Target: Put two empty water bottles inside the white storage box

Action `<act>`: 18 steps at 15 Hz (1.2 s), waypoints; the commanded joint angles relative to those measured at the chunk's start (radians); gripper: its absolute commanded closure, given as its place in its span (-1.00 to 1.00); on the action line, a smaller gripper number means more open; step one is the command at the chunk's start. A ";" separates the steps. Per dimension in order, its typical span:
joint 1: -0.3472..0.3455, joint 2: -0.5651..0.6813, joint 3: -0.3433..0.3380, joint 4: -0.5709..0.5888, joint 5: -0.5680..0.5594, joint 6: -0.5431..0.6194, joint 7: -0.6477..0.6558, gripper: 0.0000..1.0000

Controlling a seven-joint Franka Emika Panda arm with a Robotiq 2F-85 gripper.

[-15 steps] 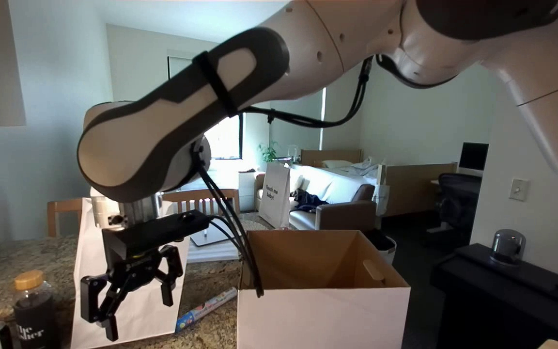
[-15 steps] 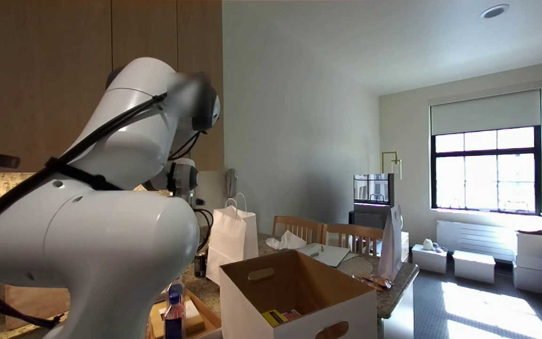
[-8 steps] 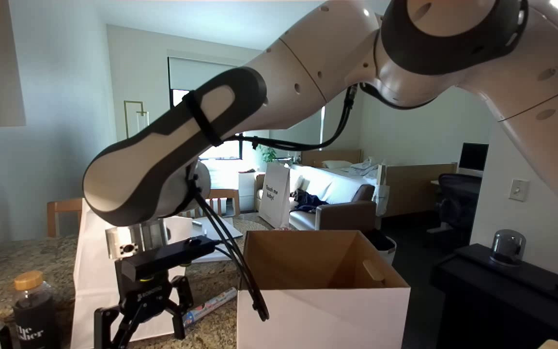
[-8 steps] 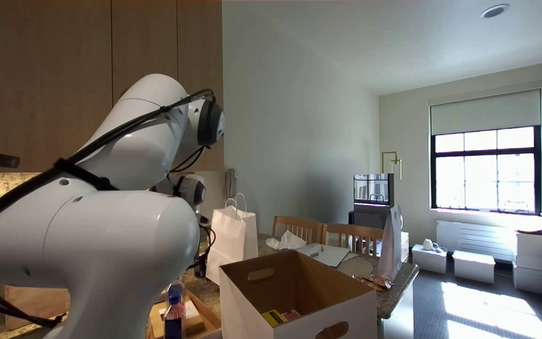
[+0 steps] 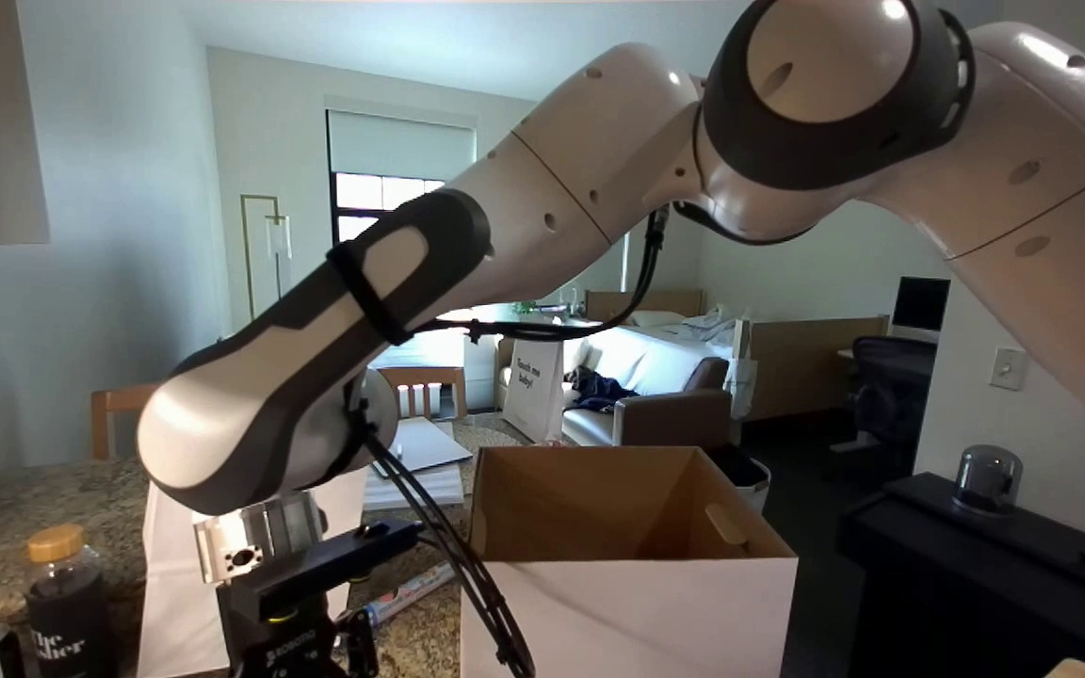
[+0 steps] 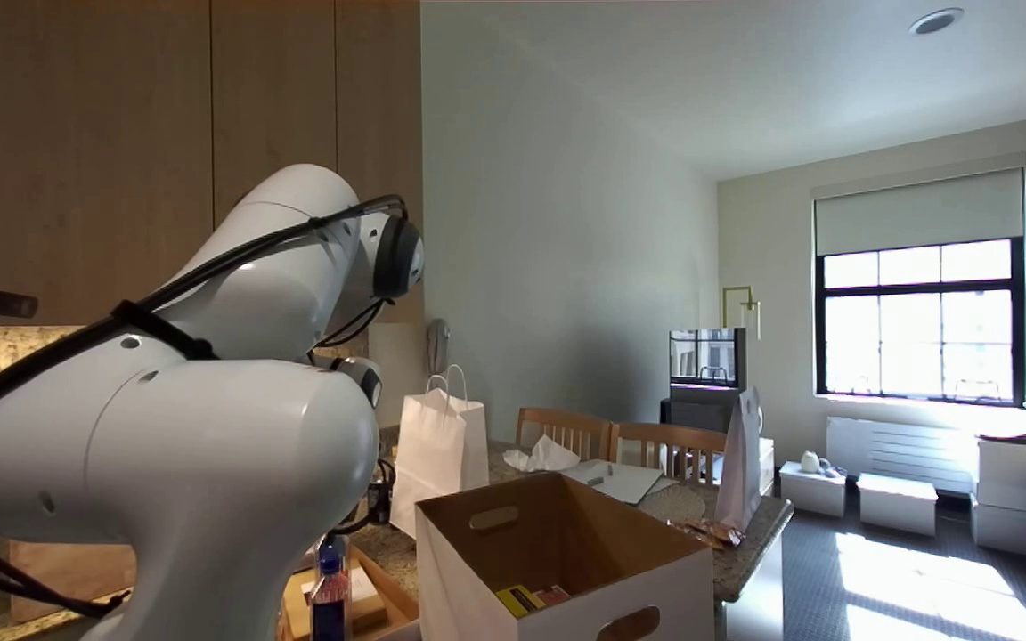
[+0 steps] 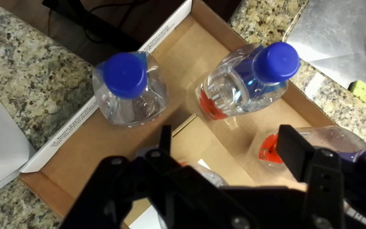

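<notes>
Several clear water bottles are in the wrist view. Two with blue caps stand in a shallow cardboard tray, one bottle [image 7: 152, 108] at the left and one bottle [image 7: 224, 92] leaning toward the right. A third bottle [image 7: 329, 138] lies on its side, partly behind a finger, and another clear bottle [image 7: 213, 178] is mostly covered by the gripper. My gripper [image 7: 229, 144] is open over the tray, its fingers apart with no bottle between the pads. In an exterior view its fingertips drop below the picture edge. The white storage box [image 5: 627, 621] [image 6: 477, 588] stands open-topped beside the arm.
The cardboard tray [image 7: 176, 47] sits on a granite counter [image 7: 27, 54], with a steel sink [image 7: 335, 35] beyond it. A small yellow box [image 6: 520, 601] lies inside the storage box. White paper bag [image 6: 442, 445], blue marker tube [image 5: 411, 593] and dark bottle [image 5: 67, 612] are nearby.
The arm has come down steadily, taking the gripper from above the counter to below the lower edge of an exterior view. The storage box has stayed in place.
</notes>
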State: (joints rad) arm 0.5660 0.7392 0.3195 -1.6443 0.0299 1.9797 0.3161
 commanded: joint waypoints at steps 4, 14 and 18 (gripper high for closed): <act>0.054 0.018 -0.051 0.066 -0.020 0.042 0.005 0.33; 0.090 0.029 -0.108 0.112 -0.036 0.036 0.020 -0.44; 0.099 0.030 -0.115 0.113 -0.038 0.041 0.029 0.20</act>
State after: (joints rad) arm 0.6480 0.7609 0.2155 -1.5441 0.0134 2.0157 0.3190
